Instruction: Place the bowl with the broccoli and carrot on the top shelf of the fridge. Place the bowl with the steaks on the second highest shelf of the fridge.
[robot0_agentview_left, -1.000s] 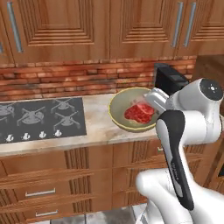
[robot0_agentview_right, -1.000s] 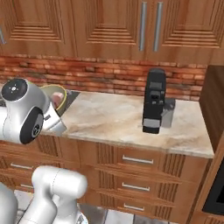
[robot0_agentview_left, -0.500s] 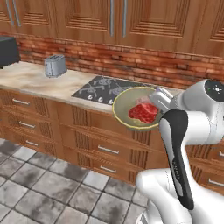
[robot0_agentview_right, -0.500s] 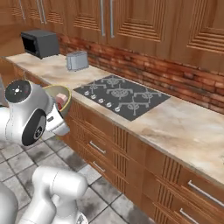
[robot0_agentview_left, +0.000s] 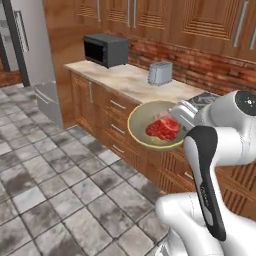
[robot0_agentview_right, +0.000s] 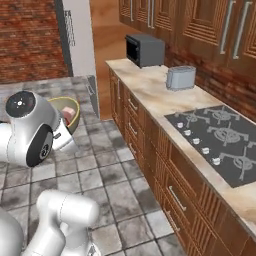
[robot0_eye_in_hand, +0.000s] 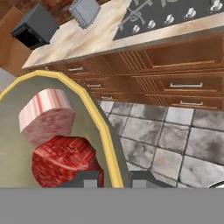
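Figure. Carrying the meat bowl across the kitchen. The round, olive-green bowl with a yellow rim (robot0_agentview_left: 150, 122) hangs in the air over the grey tiled floor (robot0_agentview_left: 55, 200), clear of the pale marble desk (robot0_agentview_left: 125, 80) and its wooden drawers. Inside lie the flat red and pink raw steaks (robot0_agentview_left: 162, 129); in the hand view they appear as a pink slab resting beside and partly over a darker red one (robot0_eye_in_hand: 63, 159). The two-finger gripper (robot0_eye_in_hand: 113, 178) is clamped on the bowl's rim, one dark fingertip inside the wall and the other outside, with the thin yellow edge between them. The tall pale grey fridge with a long bar handle (robot0_agentview_left: 30, 55) stands at the far end of the desk run, beyond the dark microwave (robot0_agentview_left: 105, 49) and the silver toaster (robot0_agentview_left: 160, 73); its door appears shut, so the shelves are hidden.

Handling, as judged: the bowl looks rigid and smooth, probably slippery at a narrow rim pinch. Held at one edge, its weight and the meat's hang off to the side, so it would tend to pivot and droop. The steaks are soft and loose, and would likely slide if the bowl tilts. A level carry seems advisable; the rim is the only graspable part.
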